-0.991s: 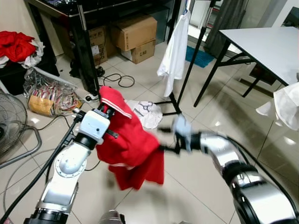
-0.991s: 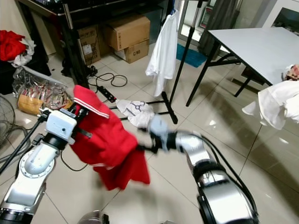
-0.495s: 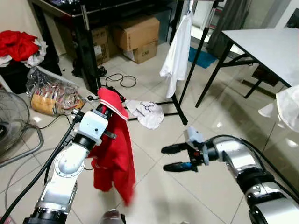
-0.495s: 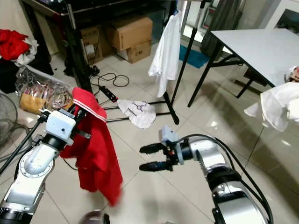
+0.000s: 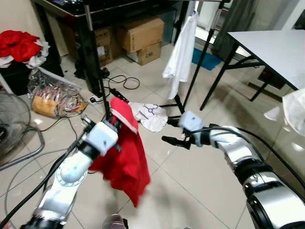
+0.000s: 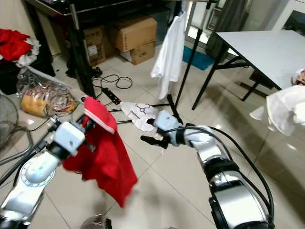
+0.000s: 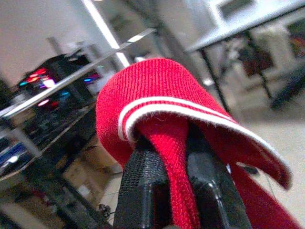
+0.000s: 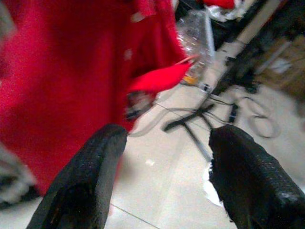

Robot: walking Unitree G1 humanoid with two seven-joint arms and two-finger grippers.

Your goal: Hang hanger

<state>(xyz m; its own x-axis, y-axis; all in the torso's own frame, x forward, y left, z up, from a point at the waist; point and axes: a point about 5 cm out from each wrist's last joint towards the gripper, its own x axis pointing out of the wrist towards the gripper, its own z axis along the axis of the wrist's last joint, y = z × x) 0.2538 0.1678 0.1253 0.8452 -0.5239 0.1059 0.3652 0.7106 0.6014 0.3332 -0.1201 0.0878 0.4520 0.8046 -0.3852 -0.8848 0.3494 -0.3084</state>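
One limp red garment (image 5: 125,157), white-striped collar.

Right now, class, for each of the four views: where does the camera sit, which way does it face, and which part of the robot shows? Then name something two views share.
Left eye view: on the head, facing forward and down at the tiled floor; both silver arms show, the left gripper holding a red garment.
Right eye view: the other head camera, same scene; the right gripper is open.
Left wrist view: looks along two black fingers clamping the garment's striped edge.
Right wrist view: looks between open black fingers toward the garment.
Shared: the red garment appears in all four.
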